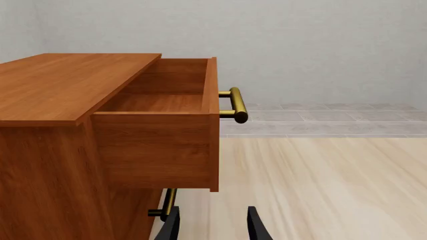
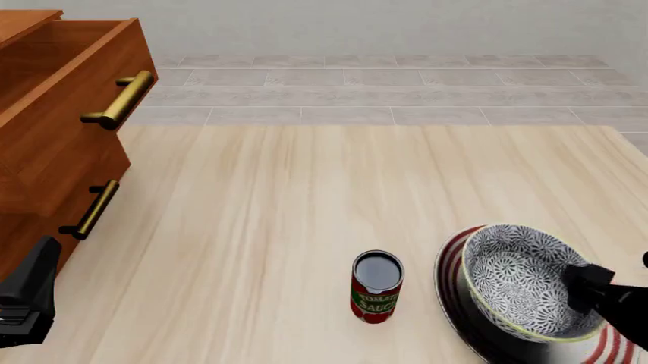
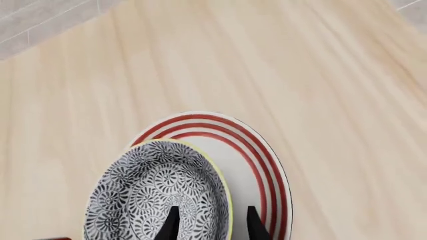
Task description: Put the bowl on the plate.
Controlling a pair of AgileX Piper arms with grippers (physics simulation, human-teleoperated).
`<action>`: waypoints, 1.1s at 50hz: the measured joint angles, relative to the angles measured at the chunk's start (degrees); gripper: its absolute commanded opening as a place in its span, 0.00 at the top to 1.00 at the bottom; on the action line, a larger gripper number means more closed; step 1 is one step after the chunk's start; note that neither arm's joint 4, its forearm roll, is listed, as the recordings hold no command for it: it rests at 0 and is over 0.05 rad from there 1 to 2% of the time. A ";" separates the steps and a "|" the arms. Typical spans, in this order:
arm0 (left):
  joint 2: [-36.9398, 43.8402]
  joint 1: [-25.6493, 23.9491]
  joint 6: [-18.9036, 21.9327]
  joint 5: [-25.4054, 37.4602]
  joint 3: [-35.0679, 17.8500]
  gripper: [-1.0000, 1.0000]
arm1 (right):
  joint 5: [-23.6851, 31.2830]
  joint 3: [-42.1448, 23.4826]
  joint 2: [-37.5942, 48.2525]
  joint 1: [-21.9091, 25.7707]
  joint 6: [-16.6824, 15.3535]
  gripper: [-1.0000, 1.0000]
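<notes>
The bowl, dark grey-and-white floral with a pale yellowish rim, is over the plate, a white plate with red rings, at the table's near right. In the right wrist view the bowl covers one side of the plate. My right gripper is open, with one finger inside the bowl and one outside, straddling its rim. In the front view that gripper is at the bowl's right edge. The bowl rests on the plate. My left gripper stands open and holds nothing, low at the near left.
A red tomato sauce can stands upright just left of the plate. A wooden cabinet fills the left side, its top drawer pulled out, with brass handles. A tiled floor lies beyond the table's far edge.
</notes>
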 measured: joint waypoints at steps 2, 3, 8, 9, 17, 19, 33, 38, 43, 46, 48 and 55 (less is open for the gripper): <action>0.00 0.00 0.00 0.00 0.00 0.00 | 0.77 -0.67 -0.38 -0.14 -0.33 0.00; 0.00 0.00 0.00 0.00 0.00 0.00 | 1.15 -1.01 -0.56 -0.21 -0.49 0.00; 0.00 0.00 0.00 0.00 0.00 0.00 | 3.37 -2.93 -1.65 -0.41 -1.35 0.00; 0.00 0.00 0.00 0.00 0.00 0.00 | 3.77 -3.29 -1.85 -0.43 -1.51 0.00; 0.00 0.00 0.00 0.00 0.00 0.00 | 7.14 -6.80 -3.17 -0.22 -2.90 0.00; 0.00 0.00 0.00 0.00 0.00 0.00 | 7.85 -7.59 -3.41 -0.14 -3.21 0.00; 0.00 0.00 0.00 0.00 0.00 0.00 | 11.69 -12.77 -3.95 0.13 -5.43 0.00; 0.00 0.00 0.00 0.00 0.00 0.00 | 12.71 -14.47 -3.82 0.24 -6.21 0.00; 0.00 0.00 0.00 0.00 0.00 0.00 | 13.92 -16.32 -3.82 0.50 -7.01 0.00; 0.00 0.00 0.00 0.00 0.00 0.00 | 14.59 -17.43 -3.77 0.66 -7.50 0.00; 0.00 0.00 0.00 0.00 0.00 0.00 | 15.00 -18.10 -3.74 0.80 -7.80 0.00; 0.00 0.00 0.00 0.00 0.00 0.00 | 16.33 -20.46 -3.61 1.12 -8.84 0.00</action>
